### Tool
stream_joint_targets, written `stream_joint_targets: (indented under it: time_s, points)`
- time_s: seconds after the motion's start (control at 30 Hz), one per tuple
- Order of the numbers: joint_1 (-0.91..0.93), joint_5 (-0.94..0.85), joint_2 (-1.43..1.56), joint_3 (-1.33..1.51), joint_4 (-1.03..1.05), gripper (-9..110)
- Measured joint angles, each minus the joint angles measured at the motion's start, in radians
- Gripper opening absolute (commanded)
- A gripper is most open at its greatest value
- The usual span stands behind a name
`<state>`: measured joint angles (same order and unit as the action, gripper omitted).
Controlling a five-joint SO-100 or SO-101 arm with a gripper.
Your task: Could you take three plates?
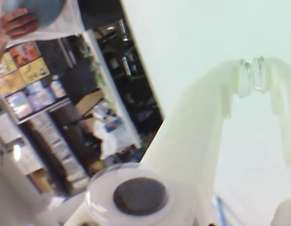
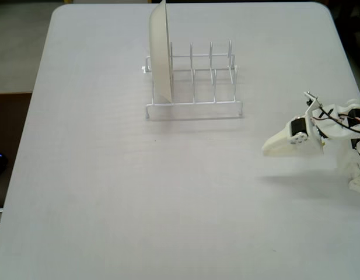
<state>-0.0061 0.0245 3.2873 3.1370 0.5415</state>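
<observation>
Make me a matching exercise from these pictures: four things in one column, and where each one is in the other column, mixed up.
1. cream-white plate
2. wire rack
3. gripper
4. light blue plate

A. by a person's hand, top left of the wrist view
B. right side of the fixed view, holding nothing
C. on the table, top centre of the fixed view
D. upright in the rack's leftmost slot

Pairs: 1-D, 2-C, 3-B, 4-A

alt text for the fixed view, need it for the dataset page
A white wire dish rack stands near the far edge of a pale table, with one cream-white plate upright in its leftmost slot and the other slots empty. The white robot arm sits at the right edge, its gripper raised over the table, holding nothing. No coloured plates are visible.
</observation>
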Motion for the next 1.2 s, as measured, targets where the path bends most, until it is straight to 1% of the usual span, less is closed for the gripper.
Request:
stream_joint_targets:
  time_s: [0.17, 0.67, 1.2]
  points:
    - [0.000, -0.023, 0.000, 0.002, 0.005, 0]
    - [0.000, -0.011, 0.000, 0.003, 0.086, 0]
    - [0.000, -0.009, 0.000, 0.003, 0.087, 0]
